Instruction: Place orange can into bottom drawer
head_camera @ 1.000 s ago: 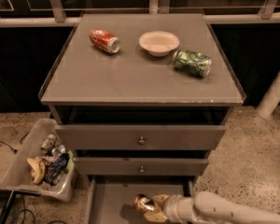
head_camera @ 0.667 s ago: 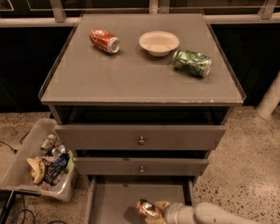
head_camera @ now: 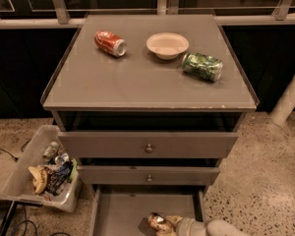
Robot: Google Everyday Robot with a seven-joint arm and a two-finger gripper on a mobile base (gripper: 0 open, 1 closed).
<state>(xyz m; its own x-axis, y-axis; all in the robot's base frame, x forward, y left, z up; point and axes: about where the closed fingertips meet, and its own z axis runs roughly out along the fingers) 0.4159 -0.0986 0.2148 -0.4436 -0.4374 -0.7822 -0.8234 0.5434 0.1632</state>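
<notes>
The bottom drawer is pulled open below the two upper drawers, a flat grey tray. The orange can lies golden-orange inside it near the front right, at the frame's lower edge. My gripper reaches in from the lower right, with its pale fingers around the can, low over the drawer floor. The arm runs off the bottom right.
A red can, a white bowl and a green can sit on the cabinet top. A clear bin of rubbish stands on the floor at the left. A white post stands at the right.
My gripper with the orange can has moved lower in the frame and a little right, down into the bottom drawer. The cans and bowl on top have not moved.
</notes>
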